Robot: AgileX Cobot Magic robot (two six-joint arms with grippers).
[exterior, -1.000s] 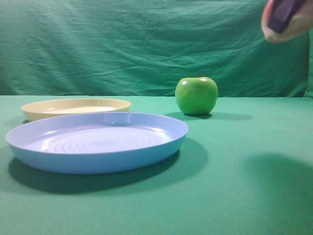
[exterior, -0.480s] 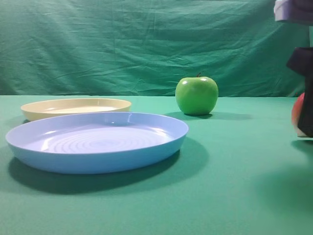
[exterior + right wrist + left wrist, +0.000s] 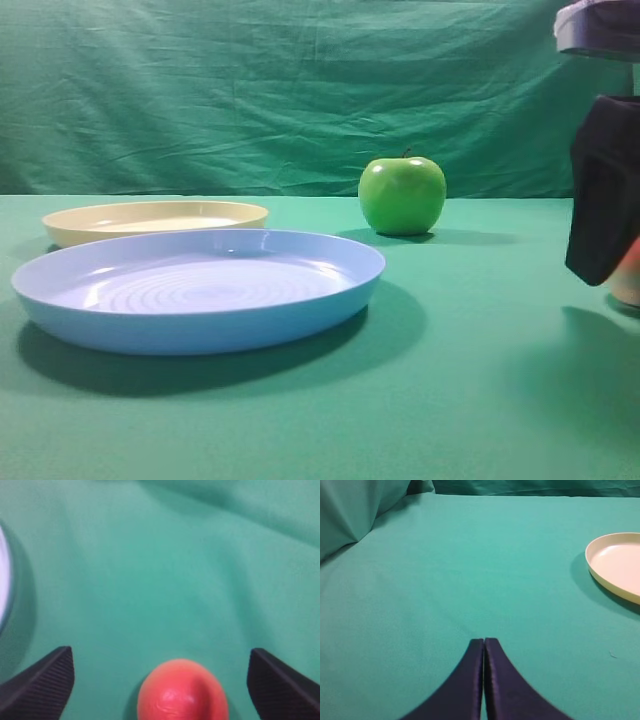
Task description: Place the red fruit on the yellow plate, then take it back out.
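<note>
From the high view I see the yellow plate (image 3: pixel 155 221) far on the left, with nothing on it; the big blue plate (image 3: pixel 200 288) sits just in front of it; the green apple (image 3: pixel 402 195) stands further back on the green cloth (image 3: pixel 480 380); at the right edge the right gripper's dark finger (image 3: pixel 603 190) hangs low, and behind it I can just see a small bit of the red fruit (image 3: pixel 629 275) down on the cloth; I cannot tell from here how wide the fingers are.

From the left wrist view I see something the high view does not show: the left gripper (image 3: pixel 484 641), with its two dark fingers pressed together and nothing between them; the yellow plate (image 3: pixel 600 570) is off to the right, well apart from it.

From the right wrist view I see the right gripper (image 3: pixel 161 672) spread wide, one finger far on each side; the red fruit (image 3: pixel 182 692) sits between them on the cloth and touches neither; it is round and smooth, red with some orange.

A second ago the right gripper was high up in the corner of the high view; now it is down low by the fruit.
</note>
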